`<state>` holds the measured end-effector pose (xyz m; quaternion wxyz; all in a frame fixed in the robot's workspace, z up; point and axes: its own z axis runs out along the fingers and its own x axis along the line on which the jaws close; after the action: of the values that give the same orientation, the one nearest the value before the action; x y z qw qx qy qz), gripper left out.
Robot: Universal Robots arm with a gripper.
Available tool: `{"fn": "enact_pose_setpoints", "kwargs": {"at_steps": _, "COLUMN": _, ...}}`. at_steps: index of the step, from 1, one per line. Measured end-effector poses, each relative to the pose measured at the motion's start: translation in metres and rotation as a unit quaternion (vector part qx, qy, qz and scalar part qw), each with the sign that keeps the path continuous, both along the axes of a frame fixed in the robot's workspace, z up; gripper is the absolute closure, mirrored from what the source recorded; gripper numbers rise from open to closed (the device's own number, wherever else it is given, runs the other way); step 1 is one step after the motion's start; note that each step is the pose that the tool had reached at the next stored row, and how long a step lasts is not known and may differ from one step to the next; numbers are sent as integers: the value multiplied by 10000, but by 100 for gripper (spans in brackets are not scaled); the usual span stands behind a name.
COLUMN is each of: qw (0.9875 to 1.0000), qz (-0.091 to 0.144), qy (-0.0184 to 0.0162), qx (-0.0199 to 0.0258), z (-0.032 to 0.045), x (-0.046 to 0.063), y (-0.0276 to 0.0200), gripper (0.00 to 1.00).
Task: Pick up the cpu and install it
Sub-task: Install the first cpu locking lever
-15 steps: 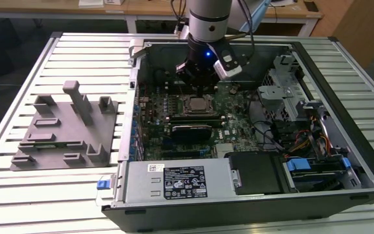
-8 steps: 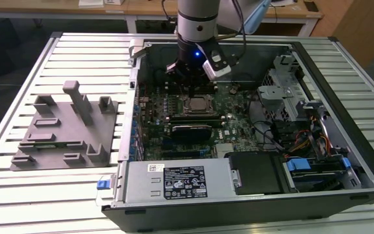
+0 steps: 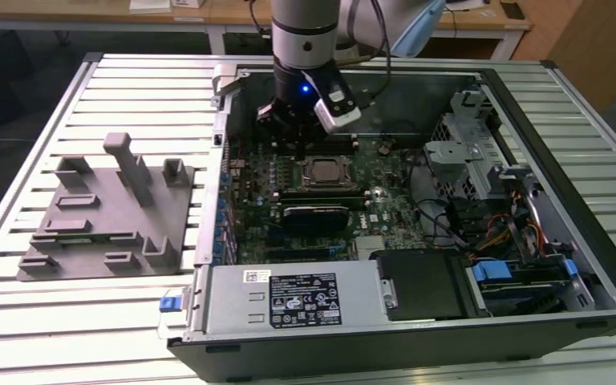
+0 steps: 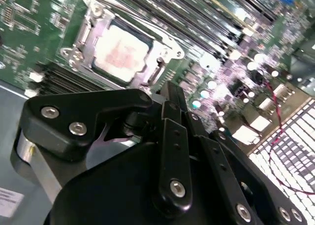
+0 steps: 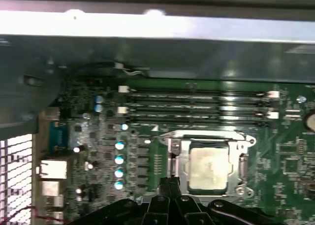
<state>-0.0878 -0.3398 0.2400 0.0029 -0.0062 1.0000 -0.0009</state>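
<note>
The cpu point(image 3: 322, 171) is already lying in its socket on the board point(image 3: 394, 210), inside the open case point(image 3: 394, 362). In both wrist views its pale metal top point(image 4: 119, 54) point(image 5: 207, 168) sits flat and square inside the frame point(image 4: 170, 50), which lies around its edges. The gripper point(image 3: 298, 147) hangs low over the board, just beside the socket. In the first wrist view its tips point(image 5: 170, 181) are close to one edge of the frame point(image 5: 183, 146). The fingers point(image 4: 171, 136) look pressed together, and nothing is held between them. The grey fixture point(image 3: 105, 216) stands outside the case, well apart from the arm. I judge that the picking is finished and the work now is on securing the chip. For this step the chip must remain level, so any push should go on the frame or the lever point(image 4: 133, 20), not on the metal top. The force should be small and straight down, because a slanted push could shift the chip on the contacts. The row of capacitors point(image 5: 119, 158) stands near the tips, so side movement should be slow and short. I cannot tell from these views whether the lever is hooked.
</note>
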Motion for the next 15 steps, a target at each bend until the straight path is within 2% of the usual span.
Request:
{"fn": "enact_pose_setpoints", "kwargs": {"at_steps": 4, "qw": 10000, "qz": 0, "qy": 0, "qx": 10, "z": 0, "x": -96, "y": 0, "gripper": 89}}
{"fn": "enact_pose_setpoints", "kwargs": {"at_steps": 6, "qw": 10000, "qz": 0, "qy": 0, "qx": 70, "z": 0, "x": -127, "y": -1, "gripper": 89}}
{"fn": "enact_pose_setpoints", "kwargs": {"at_steps": 11, "qw": 9994, "qz": 0, "qy": 0, "qx": 339, "z": -1, "x": -178, "y": -4, "gripper": 89}}
{"fn": "enact_pose_setpoints", "kwargs": {"at_steps": 15, "qw": 9983, "qz": 0, "qy": 0, "qx": 576, "z": 0, "x": -220, "y": -9, "gripper": 89}}
